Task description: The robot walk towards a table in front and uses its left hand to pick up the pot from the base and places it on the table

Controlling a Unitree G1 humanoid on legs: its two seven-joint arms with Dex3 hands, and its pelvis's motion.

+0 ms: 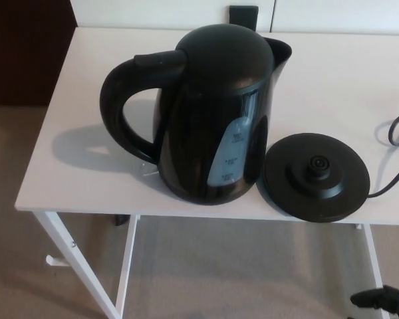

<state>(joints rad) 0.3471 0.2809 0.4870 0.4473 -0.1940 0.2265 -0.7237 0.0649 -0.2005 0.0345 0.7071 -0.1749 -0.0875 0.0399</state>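
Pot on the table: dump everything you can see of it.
The pot is a glossy black kettle, plastic by the look, upright on the white table, off its base, which lies close beside it. Domed lid shut, spout to picture right, loop handle to picture left, pale water-level window facing the camera. Nothing holds it.

A black pot (206, 113) stands upright on the white tabletop (339, 73) near the front edge. Its handle points toward the left edge and its spout toward the right. The round black base (317, 176) lies empty just to its right at the front edge, and its cord (391, 186) trails off right. Part of the right hand (380, 299) shows low at the bottom right corner.
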